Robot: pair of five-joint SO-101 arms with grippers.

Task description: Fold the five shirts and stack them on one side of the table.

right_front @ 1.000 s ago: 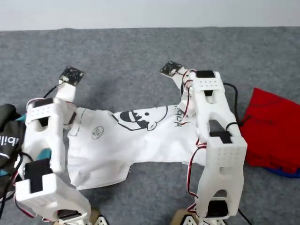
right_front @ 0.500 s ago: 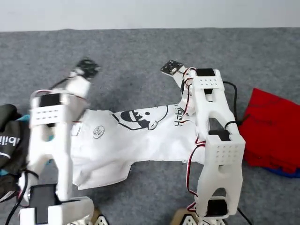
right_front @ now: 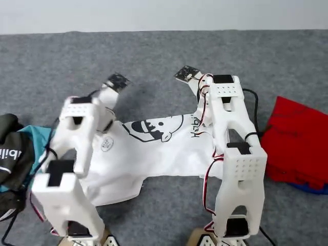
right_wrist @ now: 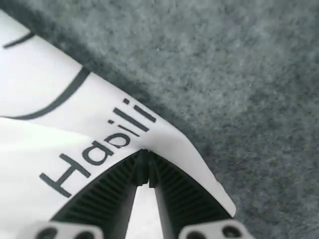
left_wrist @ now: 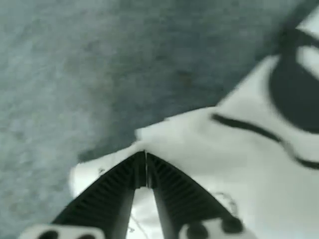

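Black lettering (right_wrist: 102, 144) on white shirt (right_front: 164, 154), round label (right_front: 106, 144), white letters on black garment (right_front: 7, 154)

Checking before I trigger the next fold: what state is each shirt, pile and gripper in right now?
white printed shirt: folded over lengthwise, print side up.
red shirt: folded, lying on a blue cloth beside the right arm.
black and teal garments: bunched in a heap beside the left arm.
left gripper: shut on the white printed shirt's edge.
right gripper: shut on that shirt's edge by the lettering.
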